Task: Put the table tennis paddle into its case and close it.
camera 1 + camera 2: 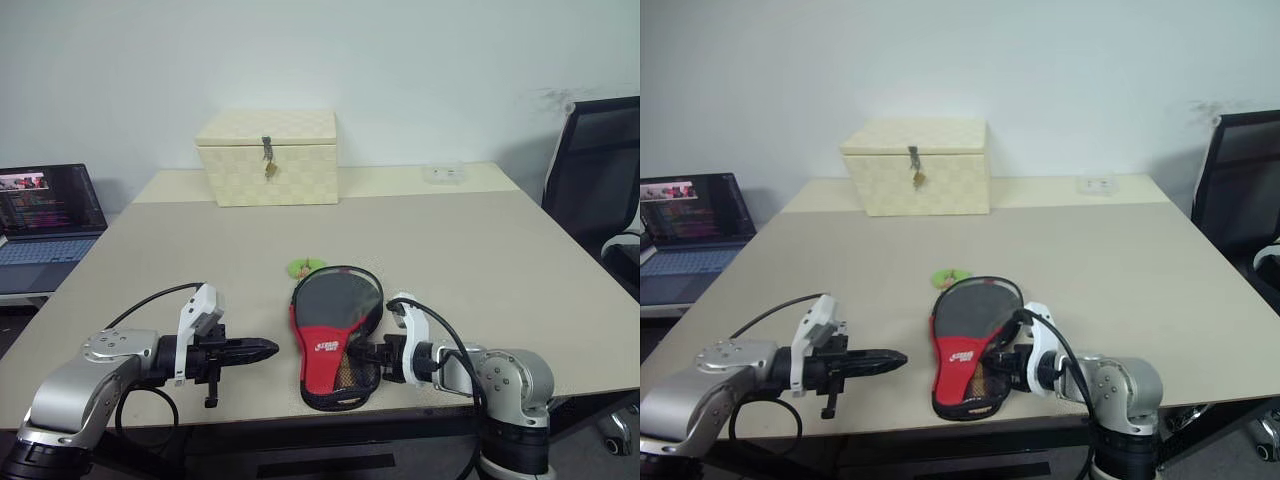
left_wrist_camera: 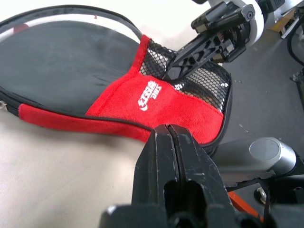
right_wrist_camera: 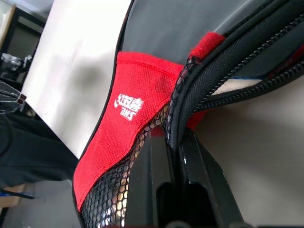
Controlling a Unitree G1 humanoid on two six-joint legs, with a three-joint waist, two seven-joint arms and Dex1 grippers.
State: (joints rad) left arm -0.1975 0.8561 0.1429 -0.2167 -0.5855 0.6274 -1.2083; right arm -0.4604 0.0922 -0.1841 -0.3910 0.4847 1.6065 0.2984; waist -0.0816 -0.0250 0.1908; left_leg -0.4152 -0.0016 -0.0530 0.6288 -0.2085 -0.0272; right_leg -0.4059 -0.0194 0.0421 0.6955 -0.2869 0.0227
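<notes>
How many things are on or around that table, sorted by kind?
Cases: 1, the case
Ball tags: 1, the green tag
Boxes: 1, the box
Small clear items: 1, the clear item
Laptops: 1, the laptop
Chairs: 1, the chair
Grippers: 2, the left gripper, the right gripper
Total: 8

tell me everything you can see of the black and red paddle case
The case is a paddle-shaped soft pouch of black fabric with a red panel bearing a white logo and a black mesh pocket at its narrow end. It lies flat near the table's front edge, narrow end toward the robot. Its zip edge gapes on the right side, where the shut right gripper pinches it. A small green tag lies at its far end.
</notes>
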